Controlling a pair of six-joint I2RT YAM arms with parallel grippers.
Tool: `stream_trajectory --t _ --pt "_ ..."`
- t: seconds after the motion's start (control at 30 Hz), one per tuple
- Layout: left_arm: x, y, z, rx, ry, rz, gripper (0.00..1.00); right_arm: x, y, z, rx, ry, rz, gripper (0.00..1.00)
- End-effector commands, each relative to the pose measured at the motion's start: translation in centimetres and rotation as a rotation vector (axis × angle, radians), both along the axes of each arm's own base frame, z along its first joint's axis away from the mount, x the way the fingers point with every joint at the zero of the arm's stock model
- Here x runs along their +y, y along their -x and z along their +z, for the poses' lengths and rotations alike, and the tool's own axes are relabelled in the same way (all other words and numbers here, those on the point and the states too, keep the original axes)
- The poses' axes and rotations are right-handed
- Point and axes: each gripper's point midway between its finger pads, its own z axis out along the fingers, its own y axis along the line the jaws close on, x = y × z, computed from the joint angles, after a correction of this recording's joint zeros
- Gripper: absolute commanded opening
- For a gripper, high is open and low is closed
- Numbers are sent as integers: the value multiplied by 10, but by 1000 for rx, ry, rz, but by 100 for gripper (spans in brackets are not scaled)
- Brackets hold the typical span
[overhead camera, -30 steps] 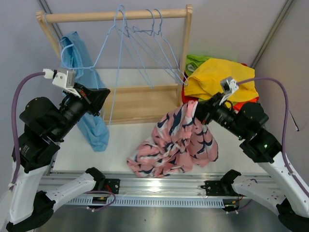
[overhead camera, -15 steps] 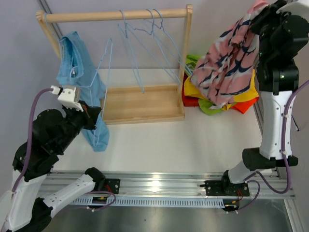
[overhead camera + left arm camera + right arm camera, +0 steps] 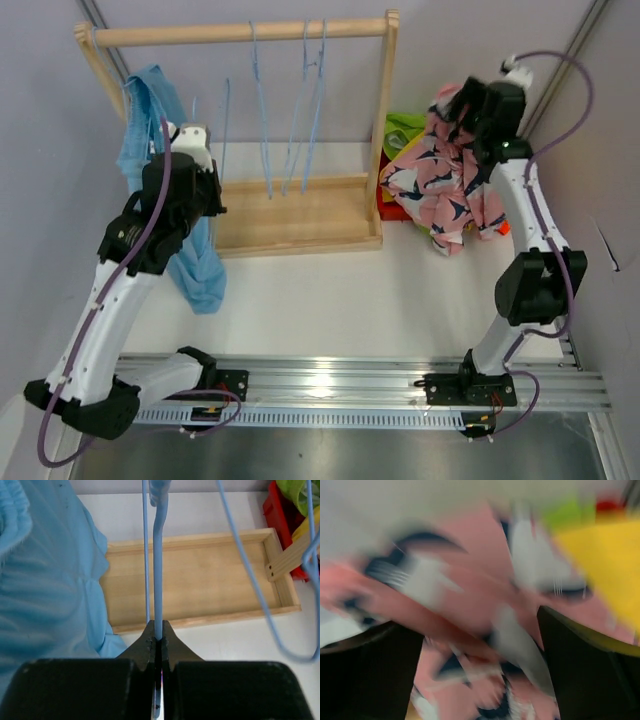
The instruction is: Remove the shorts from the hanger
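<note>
The light blue shorts (image 3: 150,130) hang from a thin blue hanger at the left end of the wooden rack, and they fill the left of the left wrist view (image 3: 45,580). My left gripper (image 3: 208,190) (image 3: 158,636) is shut on another, empty hanger's wire (image 3: 158,555), right beside the fabric. The pink shorts with navy print (image 3: 445,180) lie on the heap right of the rack. My right gripper (image 3: 455,108) (image 3: 480,645) hovers over them, jaws wide apart, the blurred pink cloth (image 3: 470,595) below and between the fingers (image 3: 595,665).
Empty blue hangers (image 3: 305,100) dangle from the rack's rail (image 3: 240,32) above its wooden base (image 3: 295,210) (image 3: 200,575). Yellow (image 3: 605,565), lime green (image 3: 405,128) and red-orange cloth (image 3: 275,510) is piled under the pink pair. Grey walls close in behind and on both sides.
My right arm swung down from high on the right to the heap and opened, dropping the pink shorts onto it. My left arm moved down, still gripping the hanger.
</note>
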Motion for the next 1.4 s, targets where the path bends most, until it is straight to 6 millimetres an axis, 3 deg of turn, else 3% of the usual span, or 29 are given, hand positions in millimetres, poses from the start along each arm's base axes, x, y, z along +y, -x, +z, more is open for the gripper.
stream_trajectory --t 0.0,0.03,0.07,0.1,0.13,0.17,0.3,0.4,0.47,0.5,0.57,0.6,0.63,0.77,0.87,1.0,1.07,1.2,1.37 --pt "-12 -34 58 -159 55 -38 0 18 18 -81 105 -142 54 99" --pt "-14 -40 59 -156 54 -38 0 24 27 -96 104 -189 67 99" --pt "-15 -42 82 -200 71 -41 0 27 41 -90 64 -217 83 99" --pt "-20 -54 76 -179 64 -43 0 34 54 -124 89 -246 105 100" --pt "-22 -58 79 -180 70 -44 0 37 63 -135 98 -279 104 99" --pt "-25 -64 94 -199 80 -43 0 42 80 -152 115 -291 112 99" --pt "-31 -82 113 -217 89 -41 0 57 117 -182 160 -296 135 100" --pt "-33 -96 137 -251 86 -28 0 65 143 -193 171 -309 159 99" --pt "-34 -109 130 -226 71 -17 0 70 154 -196 172 -320 184 99" --pt "-33 -110 147 -264 87 -14 0 73 162 -190 156 -325 195 99" --pt "-36 -134 128 -215 77 -8 0 73 175 -200 172 -327 201 99" --pt "-36 -137 139 -239 91 -11 0 73 182 -193 152 -328 208 99" --pt "-40 -153 122 -201 87 -12 0 72 187 -198 162 -327 205 99" --pt "-33 -179 108 -181 108 20 0 71 205 -196 159 -315 216 99" --pt "-32 -187 96 -149 137 17 0 69 215 -199 159 -315 220 99" --pt "-34 -181 87 -120 151 3 0 69 223 -204 166 -320 219 99" --pt "-34 -179 73 -90 148 3 0 74 226 -204 172 -333 243 99" --pt "-32 -162 70 -82 159 0 0 75 228 -198 162 -338 250 100" --pt "-31 -155 60 -47 153 -1 14 75 232 -189 141 -335 256 99"
